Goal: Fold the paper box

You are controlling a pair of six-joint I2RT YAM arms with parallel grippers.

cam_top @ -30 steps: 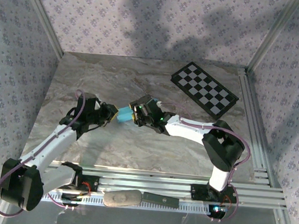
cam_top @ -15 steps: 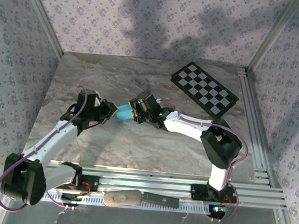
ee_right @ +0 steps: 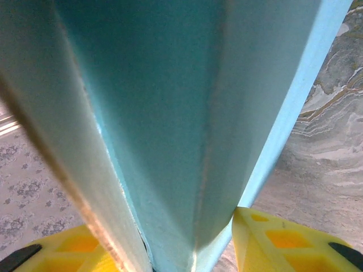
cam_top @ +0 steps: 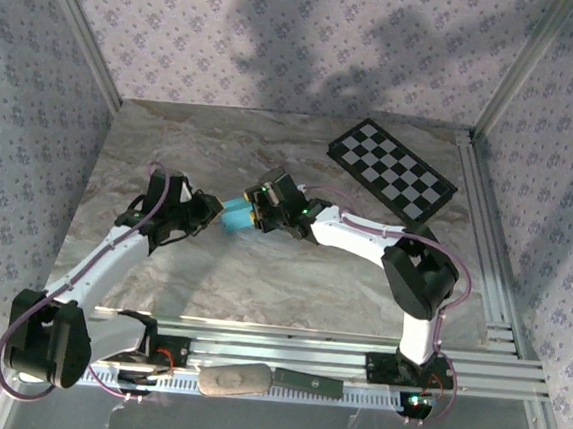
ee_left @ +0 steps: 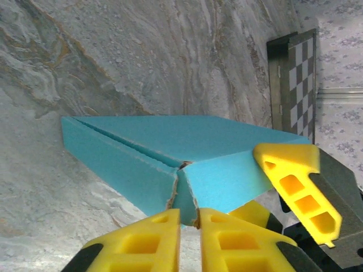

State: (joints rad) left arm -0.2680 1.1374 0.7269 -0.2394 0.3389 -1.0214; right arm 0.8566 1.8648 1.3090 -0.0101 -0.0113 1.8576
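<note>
Both ends of the paper box (cam_top: 233, 213) are held over the middle of the bench (cam_top: 260, 283). The left claw (ee_left: 189, 221) pinches its corner seam and the right claw (ee_right: 193, 249) clamps the far end. Press the seam flush gently; twisting would likely crease the card.

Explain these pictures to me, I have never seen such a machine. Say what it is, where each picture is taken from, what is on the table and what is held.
This is a robot: two jointed arms bolted at the near edge of a marble-patterned table. One picture looks down from above and behind them. The other two come from a camera on each wrist, so yellow fingers show at their lower edge. A black-and-white checkerboard lies at the far right of the table. Between the arms is the paper box, made of turquoise card. The left end effector pinches one end at a seam and the right end effector grips the other, so both hold it.
</note>
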